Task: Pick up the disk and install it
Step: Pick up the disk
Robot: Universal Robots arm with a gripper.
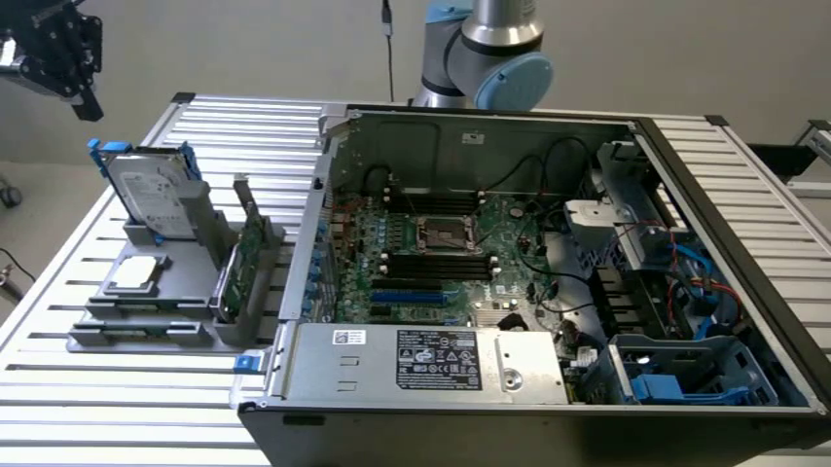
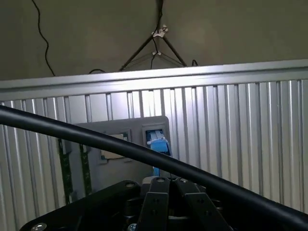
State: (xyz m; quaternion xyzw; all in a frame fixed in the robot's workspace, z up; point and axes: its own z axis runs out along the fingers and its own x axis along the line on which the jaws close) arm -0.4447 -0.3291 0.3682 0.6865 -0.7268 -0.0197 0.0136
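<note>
end effector: the end effector (image 1: pixel 53 49) is seen high in the air, off the counter's (image 1: pixel 727 165) far corner at the exterior view's left. nothing is held, and it is pressed together.
disk: the disk (image 1: pixel 147 190) is stood on edge in the grey holder (image 1: pixel 143 309), near the counter's edge at the exterior view's left, and is untouched.
long axis: it is set nearly upright and leaned slightly back, with its blue top edge uppermost and the labelled face turned toward the counter's near edge.
key relation: the disk is placed below the end effector and a little toward the open computer case (image 1: pixel 429 365); the two are well apart. in the wrist view the blue top edge is seen ahead of the end effector, roughly in line.
neighbours: a green circuit card (image 1: pixel 244 263) is stood just beside the disk on the case side, and a small silver chip (image 1: pixel 139 274) is laid in front of it.
progress: the pick is judged not yet begun.
</note>
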